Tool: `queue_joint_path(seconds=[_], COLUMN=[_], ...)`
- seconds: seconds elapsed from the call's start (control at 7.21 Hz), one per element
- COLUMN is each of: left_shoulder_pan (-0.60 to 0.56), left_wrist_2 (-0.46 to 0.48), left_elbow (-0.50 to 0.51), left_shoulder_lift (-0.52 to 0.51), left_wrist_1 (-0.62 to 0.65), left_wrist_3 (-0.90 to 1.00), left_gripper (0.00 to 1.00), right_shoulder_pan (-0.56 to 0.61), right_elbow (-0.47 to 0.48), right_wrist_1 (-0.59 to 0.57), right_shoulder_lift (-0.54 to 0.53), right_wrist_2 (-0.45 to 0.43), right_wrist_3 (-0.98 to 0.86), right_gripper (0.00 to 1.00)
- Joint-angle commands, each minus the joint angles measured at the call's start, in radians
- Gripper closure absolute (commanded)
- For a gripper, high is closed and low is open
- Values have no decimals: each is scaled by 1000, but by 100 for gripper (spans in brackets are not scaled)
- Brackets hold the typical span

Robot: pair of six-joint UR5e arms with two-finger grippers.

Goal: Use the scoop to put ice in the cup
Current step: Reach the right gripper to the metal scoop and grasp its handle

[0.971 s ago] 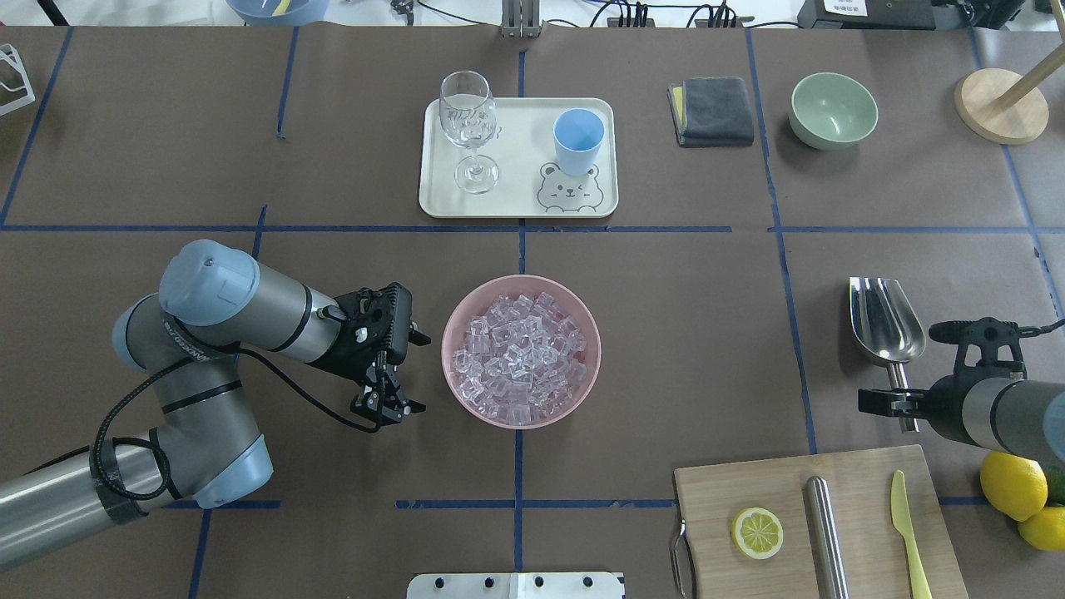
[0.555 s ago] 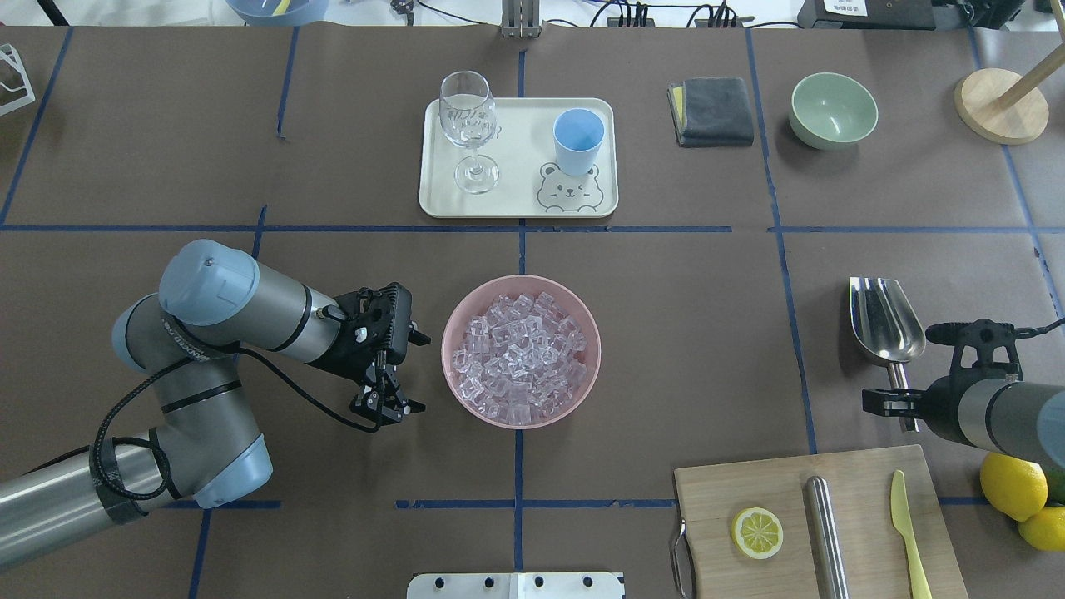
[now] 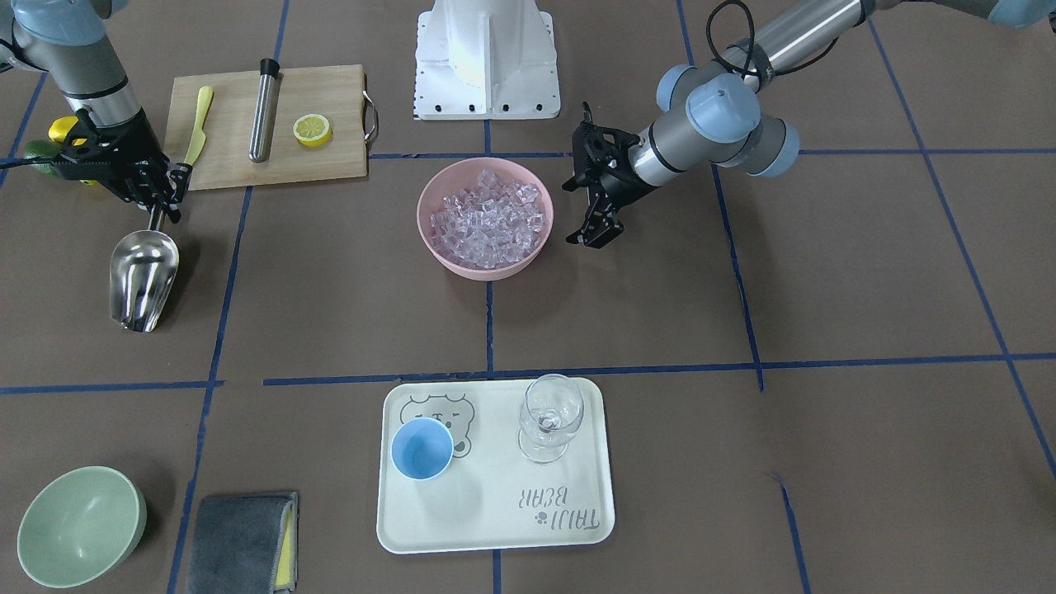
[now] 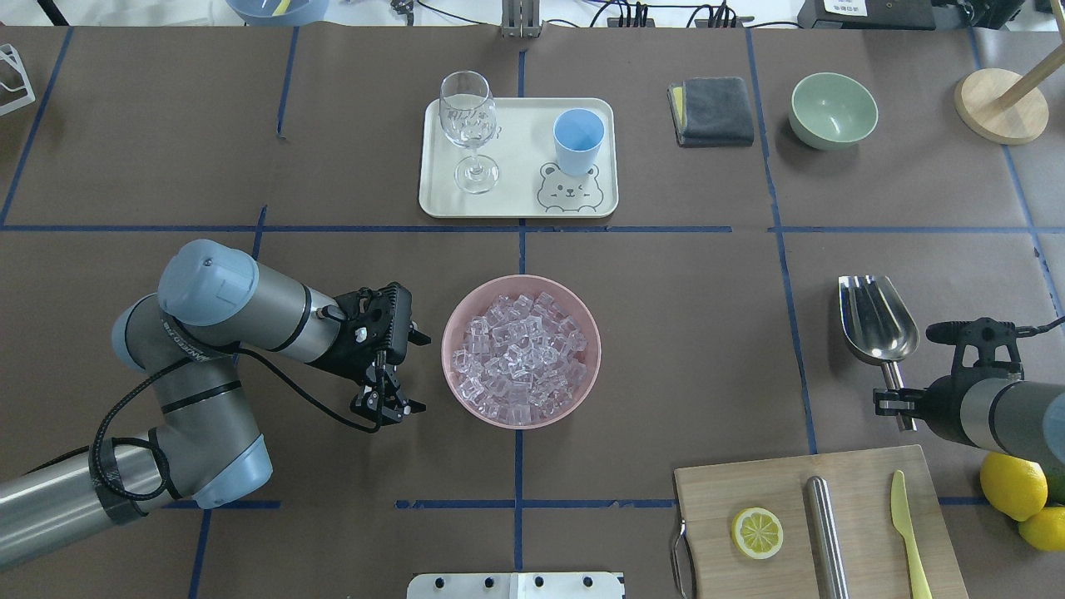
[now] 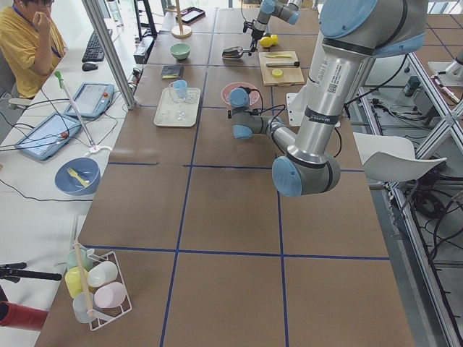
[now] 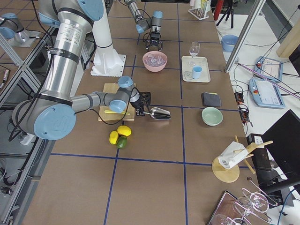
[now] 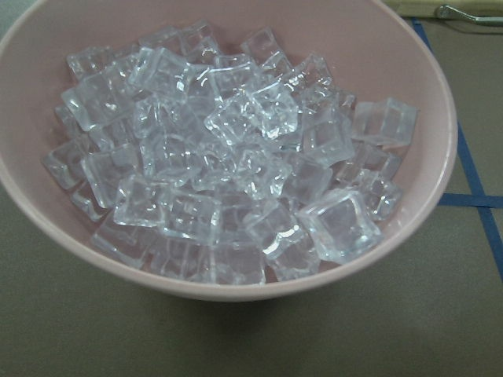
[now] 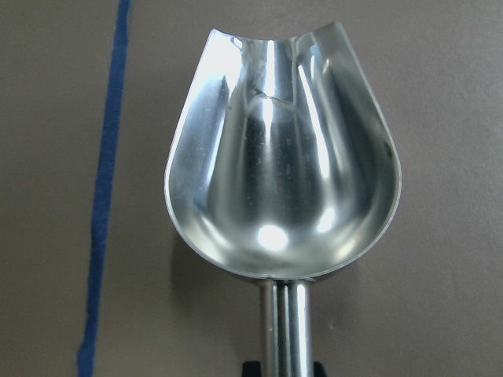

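- The right gripper (image 4: 897, 403) has drawn its fingers in around the scoop's thin rod handle. A second ago they stood wider to either side of it; now they look clamped on the rod just behind the trough.
- With that squeeze the scoop (image 4: 878, 320) has swung a little. Its open mouth has slid slightly toward the middle of the surface (image 4: 691, 333), while the handle's tail end has stayed about where it was.
- I can't tell whether the scoop has left the surface yet. In the right wrist view the trough is empty, mouth pointing away from the arm.
- The left gripper (image 4: 388, 408) hasn't budged. It hangs just beside the pink bowl (image 4: 449, 349) with its fingers apart and nothing between them.
- The ice (image 4: 520, 358) is untouched, heaped in that bowl and well apart from the scoop.
- The light-blue cup (image 4: 578, 137) stands upright and empty on the cream tray (image 4: 516, 200), next to the wine glass (image 4: 470, 116), beyond the bowl as the robot sees it.
- To my eye, the grab on the tool is just about done. Lifting it, carrying it over to the bowl, digging in and tipping into the cup all still lie ahead.
- The rod is thin and slick, so the scoop may twist in the grip once it carries ice.
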Motion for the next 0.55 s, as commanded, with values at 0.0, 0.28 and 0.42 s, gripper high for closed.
queue_joint_path(seconds=[0.0,0.28,0.42], left_shoulder_pan=[0,0,0], left_wrist_2=[-1,-1,-1], left_elbow=[0,-2,-2], left_shoulder_lift=[1,1,1], left_wrist_1=[0,-2,-2], left_wrist_3=[1,1,1], left_gripper=[0,0,0], right_shoulder_pan=[8,0,-11], right_elbow=[69,120,147], right_wrist_1=[0,-2,-11], right_shoulder_lift=[-30,-24,-10], right_wrist_2=[1,-8,-6], right_wrist_3=[-30,-241,-333], right_gripper=[100,100,100])
